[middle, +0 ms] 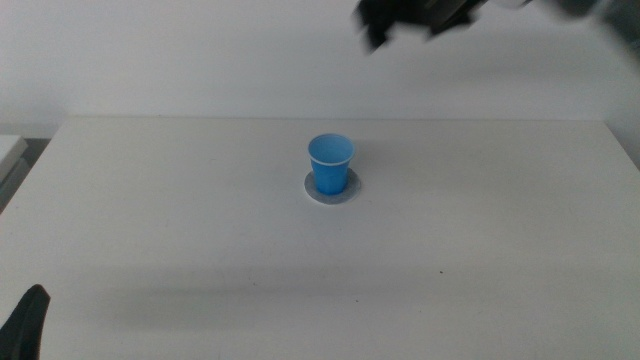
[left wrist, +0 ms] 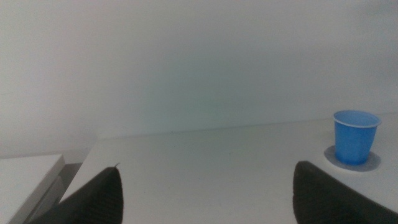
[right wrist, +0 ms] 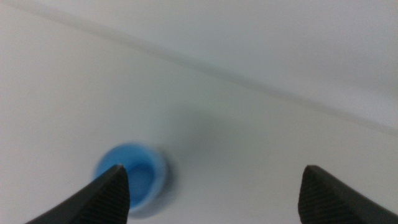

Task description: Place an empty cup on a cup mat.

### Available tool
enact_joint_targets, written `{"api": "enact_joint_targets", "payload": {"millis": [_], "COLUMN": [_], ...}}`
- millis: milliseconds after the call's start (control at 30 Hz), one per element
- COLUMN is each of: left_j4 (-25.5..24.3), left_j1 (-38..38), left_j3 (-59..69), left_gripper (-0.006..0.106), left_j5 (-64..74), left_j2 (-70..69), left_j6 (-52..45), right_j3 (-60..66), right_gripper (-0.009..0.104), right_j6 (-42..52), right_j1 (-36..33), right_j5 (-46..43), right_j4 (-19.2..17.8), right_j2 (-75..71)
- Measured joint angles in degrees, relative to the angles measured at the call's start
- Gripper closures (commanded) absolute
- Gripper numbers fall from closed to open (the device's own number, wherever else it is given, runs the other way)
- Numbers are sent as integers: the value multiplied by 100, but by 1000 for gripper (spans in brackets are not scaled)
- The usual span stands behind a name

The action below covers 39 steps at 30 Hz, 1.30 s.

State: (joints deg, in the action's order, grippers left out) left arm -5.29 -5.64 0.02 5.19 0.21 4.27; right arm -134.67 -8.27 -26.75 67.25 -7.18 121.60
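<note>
Left gripper [middle: 28,322] waits at the table's near corner, jaws apart.
Cup [middle: 330,164] stands upright on cup mat [middle: 349,192]; right gripper [middle: 415,20] high above, released.

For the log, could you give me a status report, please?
Right gripper open, high above. Left gripper open, waiting. Small blue plastic cup upright on round grey mat.

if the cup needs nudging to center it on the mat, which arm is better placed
Probably right. The right gripper is above the cup on the cup mat, jaws open. The left gripper waits raised at the table's near corner.
</note>
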Motion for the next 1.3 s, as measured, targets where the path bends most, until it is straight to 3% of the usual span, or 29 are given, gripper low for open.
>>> {"api": "enact_joint_targets", "payload": {"millis": [67,167,233,367,667,867,1033,1300], "left_j4": [0,0,0,0,0,0,0,0], "left_j1": [0,0,0,0,0,0,0,0], "left_j3": [0,0,0,0,0,0,0,0], "left_gripper": [7,7,7,7,7,7,7,7], "left_j5": [0,0,0,0,0,0,0,0], "left_j2": [0,0,0,0,0,0,0,0], "left_j6": [0,0,0,0,0,0,0,0], "right_j3": [-24,339,896,2699,7220,9219,10172,10404], "right_gripper": [8,8,8,8,8,8,8,8], "right_j6": [38,38,24,-176,-1283,-1557,-1615,-1781], "right_j1": [244,720,973,1195,1279,1288,1288,1288], "right_j5": [113,154,170,-234,-2742,-3997,-4822,-5141], "right_j4": [-42,194,330,263,-630,-1002,-1122,-1122], "right_j2": [-325,-964,-1503,-2755,-5873,-7511,-8387,-8970]}}
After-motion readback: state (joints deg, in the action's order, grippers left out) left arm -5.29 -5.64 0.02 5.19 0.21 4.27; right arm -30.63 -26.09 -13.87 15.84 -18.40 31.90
